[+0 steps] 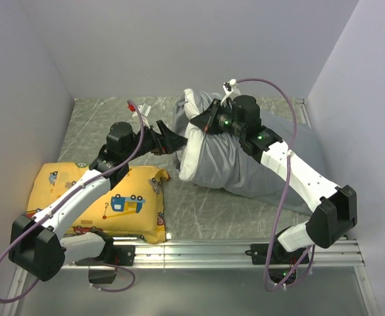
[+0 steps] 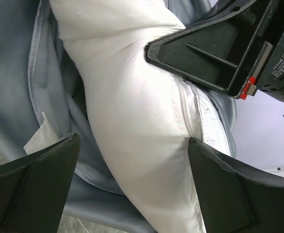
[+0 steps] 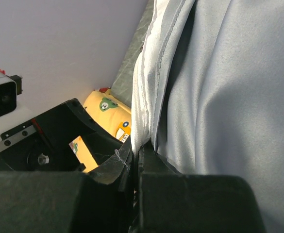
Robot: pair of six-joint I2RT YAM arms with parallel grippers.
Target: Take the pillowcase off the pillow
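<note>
The grey pillowcase (image 1: 245, 164) lies bunched over most of the white pillow (image 1: 193, 128), whose bare end sticks out towards the back left. My right gripper (image 1: 208, 125) is shut on the pillow's white seamed edge (image 3: 144, 87), right beside the grey pillowcase hem (image 3: 229, 97). My left gripper (image 1: 172, 140) stands open just left of that bare end. In the left wrist view the white pillow (image 2: 132, 97) bulges between its spread fingertips (image 2: 133, 141), with pillowcase folds (image 2: 10, 73) on the left. The right gripper's black fingers (image 2: 205, 53) show at the upper right.
A yellow cushion (image 1: 113, 201) with cartoon vehicles lies at the near left under my left arm, also seen in the right wrist view (image 3: 108, 109). Grey walls close in the back and both sides. A metal rail (image 1: 245, 247) runs along the near edge.
</note>
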